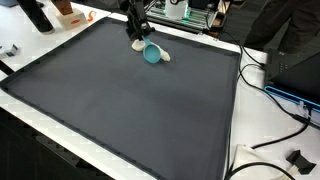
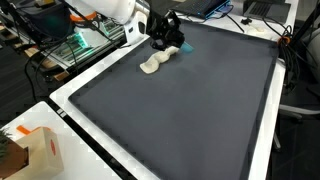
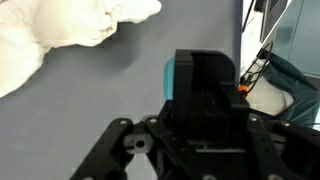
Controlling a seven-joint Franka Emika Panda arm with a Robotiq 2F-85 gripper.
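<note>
Wrist view puts your gripper (image 3: 205, 88) right against the teal cup (image 3: 171, 78). Its fingertips are holding the cup. A crumpled white cloth (image 3: 60, 35) lies just beside the cup. In an exterior view the cup (image 1: 152, 54) sits near the far edge of the dark mat (image 1: 130, 115), with the cloth close to it. A wide stretch of mat runs from the cup to the near edge. Beyond one side border, cables (image 1: 268, 88) trail over the white table (image 1: 238, 120).
</note>
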